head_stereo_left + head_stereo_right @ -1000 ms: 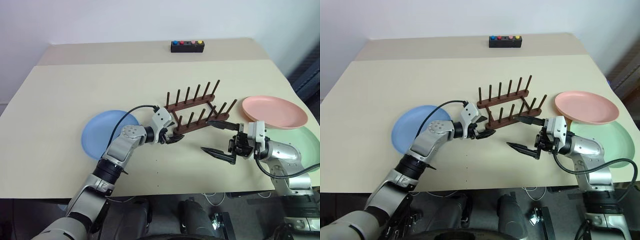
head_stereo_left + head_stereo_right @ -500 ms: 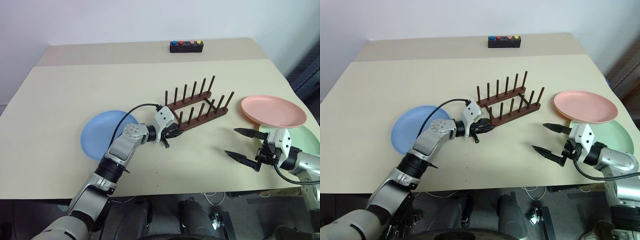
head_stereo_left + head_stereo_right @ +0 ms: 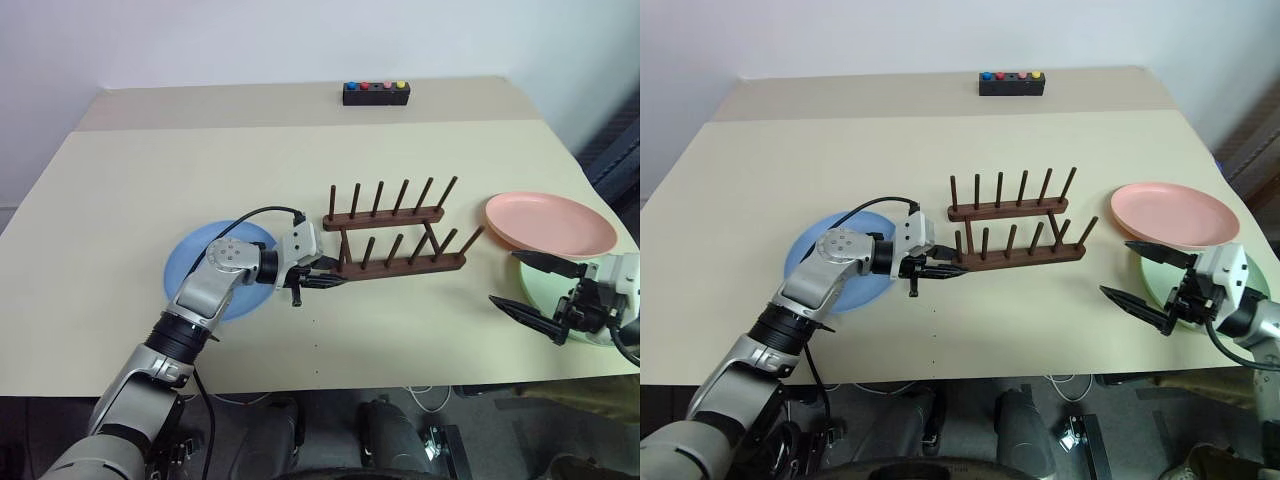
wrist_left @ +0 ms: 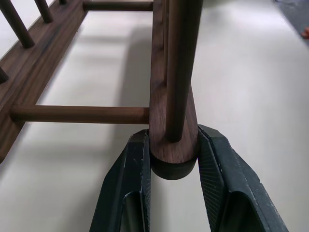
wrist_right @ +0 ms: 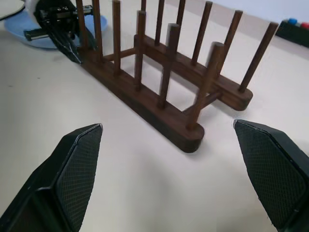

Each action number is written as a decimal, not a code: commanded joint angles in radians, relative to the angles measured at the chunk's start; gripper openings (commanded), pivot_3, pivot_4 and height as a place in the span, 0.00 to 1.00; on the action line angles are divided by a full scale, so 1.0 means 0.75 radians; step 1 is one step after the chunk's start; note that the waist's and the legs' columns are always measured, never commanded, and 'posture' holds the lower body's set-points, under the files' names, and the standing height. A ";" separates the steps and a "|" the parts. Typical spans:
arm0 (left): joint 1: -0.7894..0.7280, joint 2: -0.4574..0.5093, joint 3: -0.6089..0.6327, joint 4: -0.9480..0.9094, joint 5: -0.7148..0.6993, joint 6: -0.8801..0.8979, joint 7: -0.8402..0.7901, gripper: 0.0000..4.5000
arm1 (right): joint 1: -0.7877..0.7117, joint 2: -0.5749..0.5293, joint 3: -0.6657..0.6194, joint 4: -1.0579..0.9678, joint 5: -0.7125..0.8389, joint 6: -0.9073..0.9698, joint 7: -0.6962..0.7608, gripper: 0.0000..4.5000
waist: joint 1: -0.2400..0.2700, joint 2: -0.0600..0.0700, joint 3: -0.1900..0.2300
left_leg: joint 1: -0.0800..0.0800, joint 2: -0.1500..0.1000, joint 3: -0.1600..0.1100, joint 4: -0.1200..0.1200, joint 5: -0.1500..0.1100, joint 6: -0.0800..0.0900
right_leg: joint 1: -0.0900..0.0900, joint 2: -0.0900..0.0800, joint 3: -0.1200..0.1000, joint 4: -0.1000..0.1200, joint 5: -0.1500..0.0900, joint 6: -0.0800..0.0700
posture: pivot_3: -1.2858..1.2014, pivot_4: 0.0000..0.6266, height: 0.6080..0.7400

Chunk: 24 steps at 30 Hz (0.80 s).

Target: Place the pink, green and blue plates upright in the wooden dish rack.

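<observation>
The wooden dish rack (image 3: 400,262) stands at the middle of the table, its two peg rows running side to side. My left gripper (image 3: 318,281) is shut on the rounded left end of the near rail (image 4: 173,145), one finger (image 4: 133,169) on each side. The blue plate (image 3: 195,275) lies flat to the rack's left, partly under my left arm. At the right, the pink plate (image 3: 550,222) rests flat, overlapping the green plate (image 3: 540,283). My right gripper (image 3: 503,277) hovers open and empty over the green plate's near left edge.
A small black box with coloured buttons (image 3: 375,93) sits at the far edge of the table. Bare tabletop (image 3: 200,170) stretches behind and in front of the rack. The plates on the right lie close to the table's right edge.
My left gripper closed on the rack's near rail and swung the rack from a diagonal to side-to-side. My right gripper, still open, drew away rightward to the green plate.
</observation>
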 commanded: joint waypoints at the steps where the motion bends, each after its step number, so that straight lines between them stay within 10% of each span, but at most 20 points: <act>1: 0.034 -0.007 -0.035 -0.053 -0.006 -0.100 -0.079 0.17 | 0.058 -0.037 -0.106 -0.055 0.046 0.018 0.025 1.00 | -0.002 0.000 0.000 | 0.000 0.000 0.000 0.000 0.000 0.000 | 0.000 0.000 0.000 0.000 0.000 0.000 | 0.52 0.24 1.00; 24: 0.048 -0.106 -0.015 0.061 0.136 -0.103 0.161 0.17 | 0.035 -0.009 -0.060 -0.129 0.023 0.059 -0.032 1.00 | -0.002 0.000 0.000 | 0.002 0.001 0.000 0.000 0.000 0.001 | 0.001 0.000 0.000 0.000 0.000 0.000 | 0.52 0.24 1.00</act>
